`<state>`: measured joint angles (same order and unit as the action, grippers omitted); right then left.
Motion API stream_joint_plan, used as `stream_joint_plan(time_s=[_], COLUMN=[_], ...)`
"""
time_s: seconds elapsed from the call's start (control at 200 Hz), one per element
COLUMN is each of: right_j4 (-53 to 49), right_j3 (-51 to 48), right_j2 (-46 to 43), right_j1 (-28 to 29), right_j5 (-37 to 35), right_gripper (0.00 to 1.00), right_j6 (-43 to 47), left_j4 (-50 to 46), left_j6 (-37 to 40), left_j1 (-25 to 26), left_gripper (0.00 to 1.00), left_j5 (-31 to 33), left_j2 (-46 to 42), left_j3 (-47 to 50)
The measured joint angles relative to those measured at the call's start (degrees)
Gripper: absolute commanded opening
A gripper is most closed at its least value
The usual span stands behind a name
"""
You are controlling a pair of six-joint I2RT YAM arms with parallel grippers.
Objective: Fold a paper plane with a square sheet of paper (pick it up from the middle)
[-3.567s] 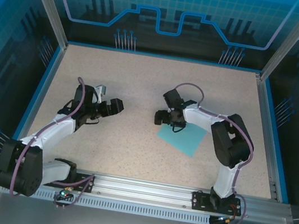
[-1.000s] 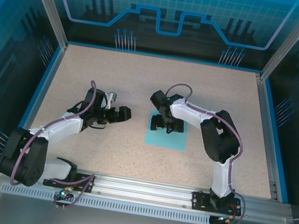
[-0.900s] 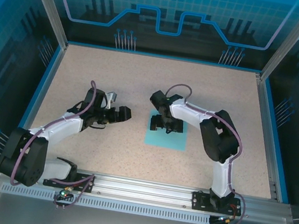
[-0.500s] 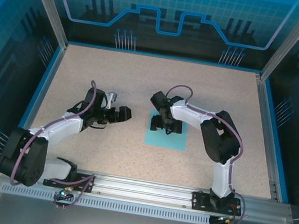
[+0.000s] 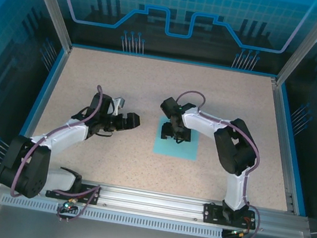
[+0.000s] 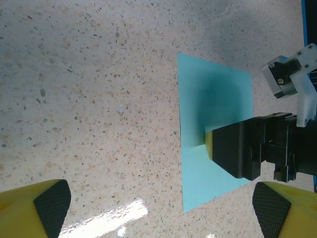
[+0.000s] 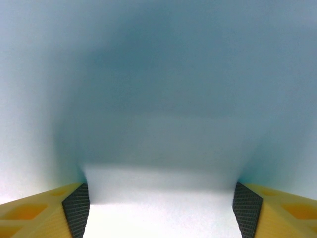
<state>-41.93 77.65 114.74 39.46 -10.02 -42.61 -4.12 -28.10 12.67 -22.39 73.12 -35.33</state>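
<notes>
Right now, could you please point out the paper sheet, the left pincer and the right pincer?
paper sheet point(image 5: 179, 149), overhead view, bare strip near its front edge.
left pincer point(image 5: 136, 120), overhead view, between its fingertips.
right pincer point(image 5: 176, 136), overhead view, between its fingertips, over the sheet.

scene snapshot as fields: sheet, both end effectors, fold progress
sheet: cyan square, lying on the table near its centre
right end effector: down on the sheet's middle, fingers apart, paper between them
left end effector: open, over the table left of the sheet, holding nothing
fold progress: no crease visible
</notes>
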Motion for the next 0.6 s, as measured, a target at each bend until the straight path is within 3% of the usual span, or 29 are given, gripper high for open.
stream_joint_plan(time_s=[0.37,0.6], right_j4=[0.39,-0.63], right_j3=[-0.35,0.04], right_j2=[-1.05,-0.52], right_j1=[-0.13,-0.13], right_j5=[1.07,0.15], right_gripper=[0.97,0.99], right_j6=[1.95,1.46], left_j4=[-0.35,-0.35], left_j6=[0.15,0.15], left_j1=[0.72,0.92], left_gripper=[0.99,0.98], left_j5=[0.00,0.02], left_j2=[0.02,0.07], left_j3=[-0.76,-0.94])
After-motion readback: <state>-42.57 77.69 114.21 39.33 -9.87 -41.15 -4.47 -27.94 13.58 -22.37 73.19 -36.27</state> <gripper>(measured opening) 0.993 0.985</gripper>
